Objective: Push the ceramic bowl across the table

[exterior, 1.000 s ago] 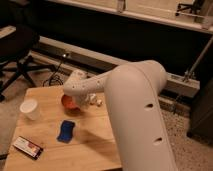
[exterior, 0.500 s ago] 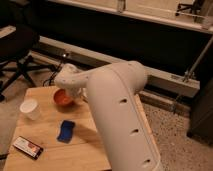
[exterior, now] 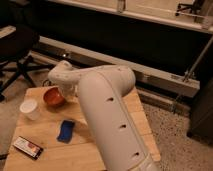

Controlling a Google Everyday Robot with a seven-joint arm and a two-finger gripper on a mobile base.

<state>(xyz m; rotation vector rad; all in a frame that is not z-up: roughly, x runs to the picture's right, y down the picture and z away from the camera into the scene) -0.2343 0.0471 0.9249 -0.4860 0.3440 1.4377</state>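
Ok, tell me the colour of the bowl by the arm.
Glossy orange-red ceramic bowl, camera view; the pincer sits at its right side.

Gripper [exterior: 66, 91] mostly behind the wrist housing, right against the bowl [exterior: 52, 96]; whether it touches the rim can't be told. Arm [exterior: 112, 120] runs off the bottom edge and covers the middle and right of the surface [exterior: 47, 150]. Bowl's right side is tucked behind the wrist. Flat packet [exterior: 27, 146] at front left: label too blurred to read. Chair [exterior: 15, 55] cut by the left edge. Surface's front edge is cropped at the bottom.
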